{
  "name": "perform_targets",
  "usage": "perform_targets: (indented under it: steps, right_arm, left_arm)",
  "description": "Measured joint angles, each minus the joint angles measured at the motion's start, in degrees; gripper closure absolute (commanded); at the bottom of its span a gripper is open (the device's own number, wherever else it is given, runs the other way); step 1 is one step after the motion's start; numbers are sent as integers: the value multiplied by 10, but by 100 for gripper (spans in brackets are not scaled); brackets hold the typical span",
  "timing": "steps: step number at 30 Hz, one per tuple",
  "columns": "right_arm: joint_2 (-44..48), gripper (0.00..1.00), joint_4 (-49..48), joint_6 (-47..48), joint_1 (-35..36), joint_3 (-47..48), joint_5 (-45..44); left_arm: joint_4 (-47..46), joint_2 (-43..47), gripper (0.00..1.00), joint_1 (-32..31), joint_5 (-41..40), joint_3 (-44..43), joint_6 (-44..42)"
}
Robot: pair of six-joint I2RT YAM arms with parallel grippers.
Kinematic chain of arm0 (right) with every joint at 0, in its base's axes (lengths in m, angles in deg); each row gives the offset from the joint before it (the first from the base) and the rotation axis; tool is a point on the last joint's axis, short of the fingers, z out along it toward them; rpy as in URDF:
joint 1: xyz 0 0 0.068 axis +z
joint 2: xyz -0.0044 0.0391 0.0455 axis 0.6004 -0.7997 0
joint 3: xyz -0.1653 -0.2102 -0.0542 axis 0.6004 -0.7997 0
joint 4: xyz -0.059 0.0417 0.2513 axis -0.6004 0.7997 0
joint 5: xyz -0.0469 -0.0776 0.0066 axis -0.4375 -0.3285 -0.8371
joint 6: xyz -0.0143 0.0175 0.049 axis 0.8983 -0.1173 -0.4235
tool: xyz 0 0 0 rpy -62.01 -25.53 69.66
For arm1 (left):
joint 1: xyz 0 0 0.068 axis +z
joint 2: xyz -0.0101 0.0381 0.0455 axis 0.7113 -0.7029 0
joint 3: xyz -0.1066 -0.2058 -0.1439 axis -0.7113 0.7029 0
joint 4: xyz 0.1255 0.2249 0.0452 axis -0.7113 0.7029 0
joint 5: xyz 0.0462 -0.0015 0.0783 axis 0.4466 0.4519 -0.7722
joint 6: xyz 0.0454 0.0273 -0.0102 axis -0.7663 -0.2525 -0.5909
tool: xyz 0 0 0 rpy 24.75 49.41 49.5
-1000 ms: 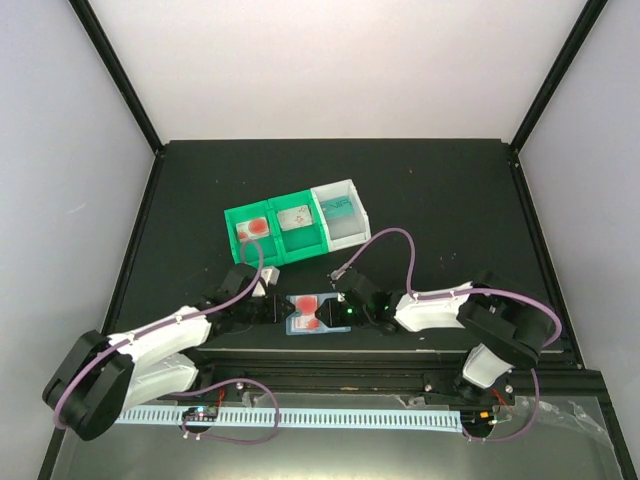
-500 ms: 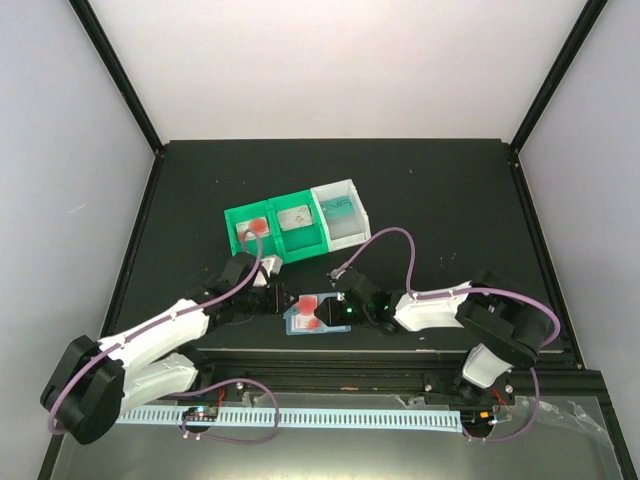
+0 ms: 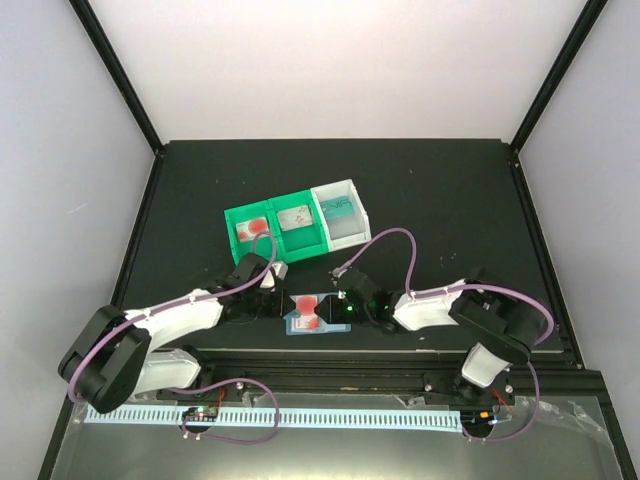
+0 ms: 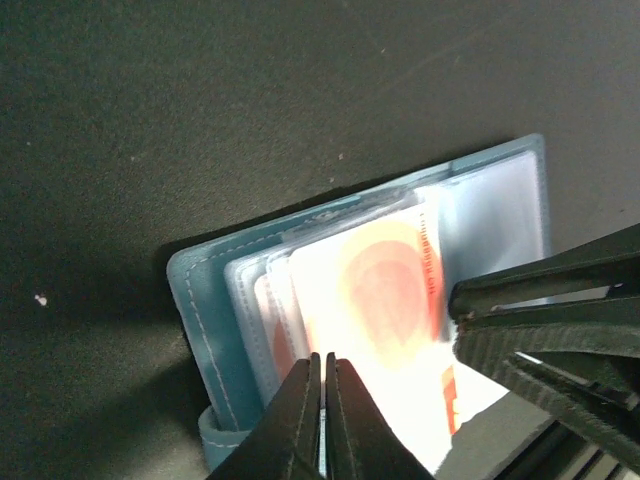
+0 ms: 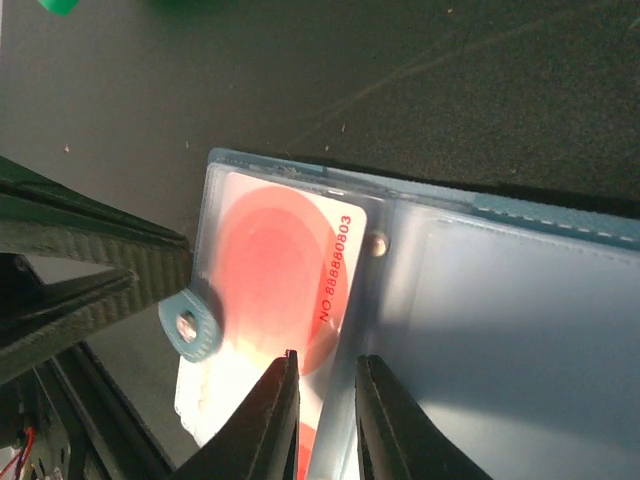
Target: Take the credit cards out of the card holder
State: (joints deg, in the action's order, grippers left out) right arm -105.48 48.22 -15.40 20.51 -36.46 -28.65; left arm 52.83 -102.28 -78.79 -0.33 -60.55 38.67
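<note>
Swinging in from the left, the left pincer (image 3: pixel 278 305) has returned to the card holder (image 3: pixel 300 328), which lies square again after being tilted. Its jaws are now pressed together on the protruding edge of the red-marked card (image 4: pixel 380 290). The right pincer (image 3: pixel 338 308) meets the holder from the other side, its jaws a narrow gap apart and open around the edge of a clear pocket leaf. The holder lies open near the front edge of the black bench (image 3: pixel 450 200), between the two arms. Behind it stand the green bins (image 3: pixel 275 230) and the white bin (image 3: pixel 340 212). Beyond them the bench runs bare to pale walls (image 3: pixel 330 60) and black corner posts (image 3: pixel 120 75).
</note>
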Motion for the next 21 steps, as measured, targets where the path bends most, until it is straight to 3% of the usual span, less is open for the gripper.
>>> perform_targets:
  steps: [10,17,21]
  right_arm:
    - [-25,82,-49,-18,-5,-4,17]
    - [-29,88,-74,-27,-9,-16,21]
    - [-28,97,-84,-28,-10,-24,22]
  left_arm:
    - [-27,-13,98,0,3,24,-2]
    - [-35,-13,98,0,3,27,-1]
    - [-35,-13,98,0,3,28,-1]
